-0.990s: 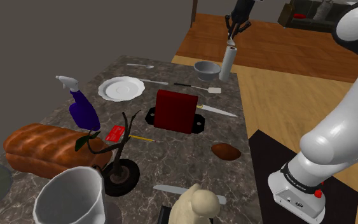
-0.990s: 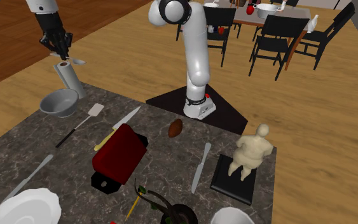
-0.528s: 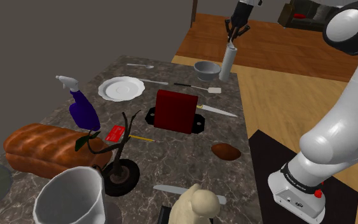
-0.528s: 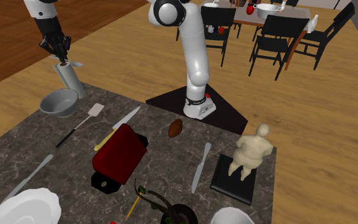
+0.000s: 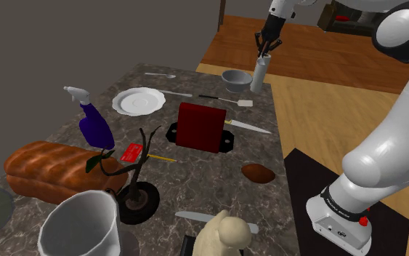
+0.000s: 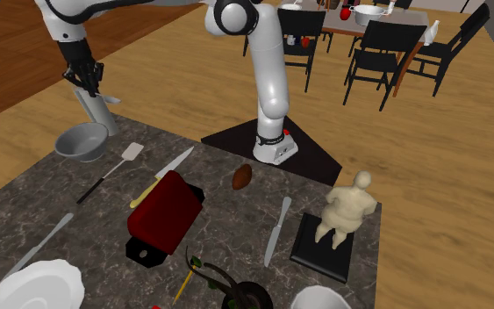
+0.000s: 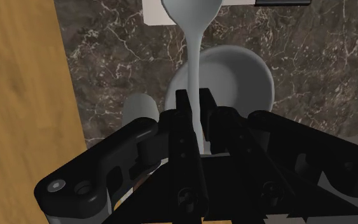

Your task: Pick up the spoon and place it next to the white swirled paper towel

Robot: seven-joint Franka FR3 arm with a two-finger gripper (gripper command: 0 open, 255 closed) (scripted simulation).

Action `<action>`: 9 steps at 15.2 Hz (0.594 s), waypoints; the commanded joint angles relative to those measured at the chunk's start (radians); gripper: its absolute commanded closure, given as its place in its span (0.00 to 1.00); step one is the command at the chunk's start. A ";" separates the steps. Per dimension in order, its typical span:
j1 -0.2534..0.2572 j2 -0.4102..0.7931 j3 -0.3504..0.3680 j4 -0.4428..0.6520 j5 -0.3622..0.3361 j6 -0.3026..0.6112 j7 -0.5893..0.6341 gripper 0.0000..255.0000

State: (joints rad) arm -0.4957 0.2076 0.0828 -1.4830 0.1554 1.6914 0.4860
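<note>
In the shoulder view, the grey bowl [image 5: 236, 78] stands near the far right corner of the marble table [image 7: 107, 63]. Just to its right is the white paper towel [image 5: 259, 74], upright. Above the roll hangs the gripper [image 5: 266, 48]. Its 2 fingers [image 7: 184, 121] are closed narrowly on the handle of the spoon [image 7: 195, 51]. I judge it is held high to clear the roll before lowering beside it.

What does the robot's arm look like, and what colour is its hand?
The arm is fat, round and shiny white, with dark rings at its joints. Its gripper is all black with two straight fingers. The base has a small red button.
</note>
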 commanded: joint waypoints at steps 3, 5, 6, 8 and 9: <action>0.001 -0.005 0.001 -0.059 0.002 0.054 -0.007 1.00; 0.001 -0.006 0.001 -0.087 0.002 0.081 -0.011 1.00; 0.001 -0.006 0.001 -0.100 0.003 0.094 -0.013 1.00; 0.002 -0.005 0.001 -0.126 0.004 0.120 -0.017 1.00; 0.002 -0.005 0.001 -0.139 0.004 0.134 -0.019 1.00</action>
State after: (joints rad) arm -0.4937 0.2008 0.0840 -1.6081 0.1591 1.8126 0.4691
